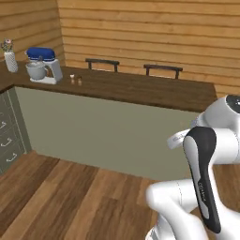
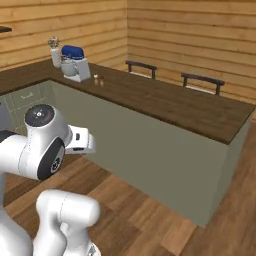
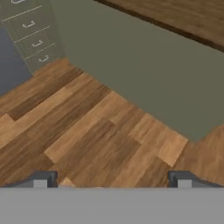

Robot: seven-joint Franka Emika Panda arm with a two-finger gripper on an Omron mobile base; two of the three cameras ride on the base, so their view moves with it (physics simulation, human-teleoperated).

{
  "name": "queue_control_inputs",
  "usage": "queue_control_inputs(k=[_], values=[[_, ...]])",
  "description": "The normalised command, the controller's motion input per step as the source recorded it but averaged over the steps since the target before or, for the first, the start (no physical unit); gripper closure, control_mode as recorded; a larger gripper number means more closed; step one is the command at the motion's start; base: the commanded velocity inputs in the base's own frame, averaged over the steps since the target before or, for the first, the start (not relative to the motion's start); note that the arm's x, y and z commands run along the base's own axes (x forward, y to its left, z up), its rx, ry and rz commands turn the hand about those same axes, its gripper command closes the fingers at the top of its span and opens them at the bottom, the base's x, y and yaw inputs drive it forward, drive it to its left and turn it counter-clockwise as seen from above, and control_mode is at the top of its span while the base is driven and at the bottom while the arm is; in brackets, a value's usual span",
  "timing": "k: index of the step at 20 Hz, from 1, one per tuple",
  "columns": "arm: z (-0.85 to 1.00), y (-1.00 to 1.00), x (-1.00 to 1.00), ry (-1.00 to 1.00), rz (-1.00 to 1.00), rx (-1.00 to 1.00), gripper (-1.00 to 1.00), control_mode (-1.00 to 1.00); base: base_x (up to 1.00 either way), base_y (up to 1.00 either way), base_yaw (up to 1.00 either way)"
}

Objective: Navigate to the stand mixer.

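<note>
The stand mixer (image 1: 42,65) has a glossy blue head, a pale base and a silver bowl. It stands on the dark wooden counter (image 1: 140,89) at the far left corner, and the right base view has the mixer (image 2: 74,62) at its upper left. My gripper (image 3: 112,181) hangs over the wooden floor, well short of the counter. Its two dark fingertips (image 3: 41,179) stand wide apart with nothing between them.
A white vase with flowers (image 1: 9,56) stands left of the mixer; small shakers (image 1: 76,79) stand to its right. Two dark chair backs (image 1: 161,69) rise behind the counter. Grey drawers (image 1: 7,136) line the left. The counter's pale front wall (image 1: 103,131) lies ahead across open floor.
</note>
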Motion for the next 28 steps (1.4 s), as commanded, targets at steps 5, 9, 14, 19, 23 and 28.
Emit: queue_control_inputs(k=[5,9,14,19,23,28], values=[[0.00,0.00,0.00,0.00,0.00,0.00,-1.00,1.00,1.00,0.43,0.32],[0.00,0.00,0.00,0.00,0.00,0.00,-1.00,1.00,1.00,0.49,0.03],[0.00,0.00,0.00,0.00,0.00,0.00,-1.00,1.00,0.96,0.57,-0.07],[0.00,0.00,0.00,0.00,0.00,0.00,-1.00,1.00,0.76,0.52,-0.26],[0.00,0.00,0.00,0.00,0.00,0.00,-1.00,1.00,0.66,0.42,-0.36],[0.00,0.00,0.00,0.00,0.00,0.00,-1.00,1.00,0.58,0.48,-0.39]])
